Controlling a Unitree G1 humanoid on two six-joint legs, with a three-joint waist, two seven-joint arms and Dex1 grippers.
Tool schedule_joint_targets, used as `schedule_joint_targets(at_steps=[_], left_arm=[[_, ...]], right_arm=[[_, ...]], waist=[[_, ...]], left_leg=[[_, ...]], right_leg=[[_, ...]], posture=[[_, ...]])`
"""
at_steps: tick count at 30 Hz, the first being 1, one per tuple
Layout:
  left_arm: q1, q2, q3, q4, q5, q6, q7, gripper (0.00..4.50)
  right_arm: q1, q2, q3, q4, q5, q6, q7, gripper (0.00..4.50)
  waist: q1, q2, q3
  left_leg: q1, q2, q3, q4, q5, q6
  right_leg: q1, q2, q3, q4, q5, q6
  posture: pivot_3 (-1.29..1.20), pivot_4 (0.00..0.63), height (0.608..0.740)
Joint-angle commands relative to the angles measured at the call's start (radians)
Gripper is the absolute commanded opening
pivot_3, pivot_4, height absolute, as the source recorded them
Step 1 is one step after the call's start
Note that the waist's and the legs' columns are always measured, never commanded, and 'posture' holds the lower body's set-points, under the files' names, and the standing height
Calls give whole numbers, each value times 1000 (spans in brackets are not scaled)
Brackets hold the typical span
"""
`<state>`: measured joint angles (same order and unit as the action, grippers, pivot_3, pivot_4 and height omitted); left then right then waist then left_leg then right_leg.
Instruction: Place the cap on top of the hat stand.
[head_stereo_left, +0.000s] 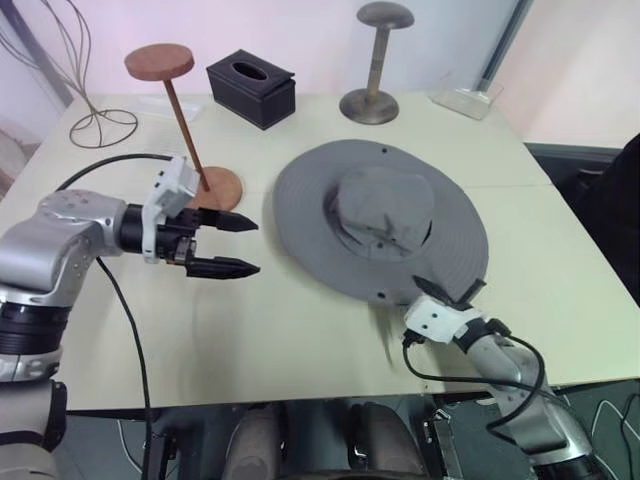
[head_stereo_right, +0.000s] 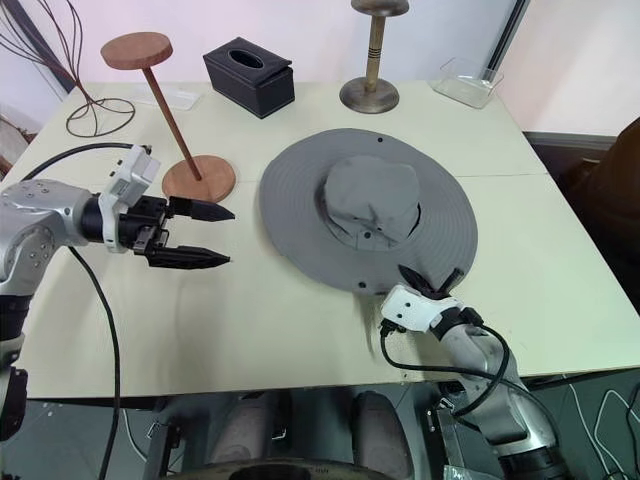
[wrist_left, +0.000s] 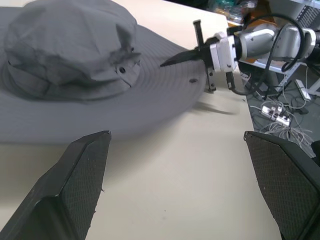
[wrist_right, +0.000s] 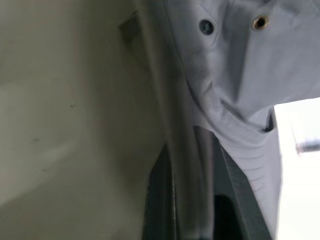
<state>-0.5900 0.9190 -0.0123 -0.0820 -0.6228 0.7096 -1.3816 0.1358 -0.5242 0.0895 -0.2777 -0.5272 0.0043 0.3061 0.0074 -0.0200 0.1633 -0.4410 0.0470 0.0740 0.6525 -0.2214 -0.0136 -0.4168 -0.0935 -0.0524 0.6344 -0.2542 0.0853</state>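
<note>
On the pale desk my right tool has pinched shut on the brim of the cap lying beside the hat stand, so I should lift gently, my left tool gaping empty

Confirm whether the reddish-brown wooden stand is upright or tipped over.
Upright. The reddish-brown wooden stand rests on its round base on the table, rod rising to the flat top disc, which is bare.

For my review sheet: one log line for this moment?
cap: flat on table | right gripper: shut on brim | left gripper: open | hat stand: bare
</note>
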Motion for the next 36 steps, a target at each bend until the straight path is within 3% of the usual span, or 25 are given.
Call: schedule_joint_targets(at_steps=[1, 7, 11, 14, 17, 21, 25, 30, 36], left_arm=[[4, 19, 53, -45, -36, 21, 10, 4500], [67, 39, 164, -84, -85, 68, 79, 4500], [144, 38, 294, -107, -137, 114, 161, 4500], [204, 16, 390, -141, -197, 156, 236, 4500], [265, 7, 469, -182, -240, 178, 290, 4500], [336, 11, 580, -212, -283, 197, 347, 4500], [436, 7, 718, -255, -319, 211, 400, 4500], [554, -1, 829, -315, -343, 206, 441, 4500], [636, -18, 888, -346, -364, 188, 474, 4500]], right_arm=[[-2, 48, -64, -63, 125, 80, 40, 29], [-149, 87, -242, -247, 483, 301, 175, 29], [-433, 30, -379, -252, 722, 497, 232, 29], [-687, -23, -388, -125, 814, 542, 277, 29], [-918, -51, -318, 64, 806, 484, 323, 29], [-1189, -10, -215, 357, 752, 341, 352, 29], [-1451, 12, -76, 797, 551, 159, 250, 29], [-1672, 8, -54, 1165, 476, -12, 173, 29], [-1874, 42, -60, 1436, 438, -117, 89, 29]], waist=[[0, 0, 0], [-6, 0, 0], [-17, 1, 1], [-21, 2, 2], [-24, 3, 2], [-27, 3, 2], [-31, 3, 2], [-22, 3, 3], [-42, 5, 5]], left_leg=[[0, 0, 0, 0, 0, 0], [0, 0, 0, 0, 0, 0], [0, 1, 0, 0, 0, 0], [0, 1, 0, -1, 0, 0], [0, 1, 1, -2, 0, 0], [0, 1, 2, -2, 0, 0], [0, 1, 3, -2, 0, 0], [-2, 0, 4, -3, 1, -1], [-2, 0, 5, -5, 1, -2]], right_leg=[[0, 0, 0, 0, 0, 0], [0, 0, 0, 0, 1, 1], [-2, 0, 0, 2, 2, 3], [-3, 0, 0, 3, 2, 4], [-6, 0, 1, 7, 2, 4], [-9, 0, 2, 12, 2, 4], [-11, 0, 4, 13, 2, 4], [-12, -1, 5, 11, 2, 3], [-13, -2, 5, 12, 2, 3]], posture=[[0, 150, 740], [0, 150, 740], [0, 150, 740], [0, 150, 740], [0, 150, 740], [0, 150, 740], [0, 150, 740], [0, 150, 740], [0, 150, 740]])
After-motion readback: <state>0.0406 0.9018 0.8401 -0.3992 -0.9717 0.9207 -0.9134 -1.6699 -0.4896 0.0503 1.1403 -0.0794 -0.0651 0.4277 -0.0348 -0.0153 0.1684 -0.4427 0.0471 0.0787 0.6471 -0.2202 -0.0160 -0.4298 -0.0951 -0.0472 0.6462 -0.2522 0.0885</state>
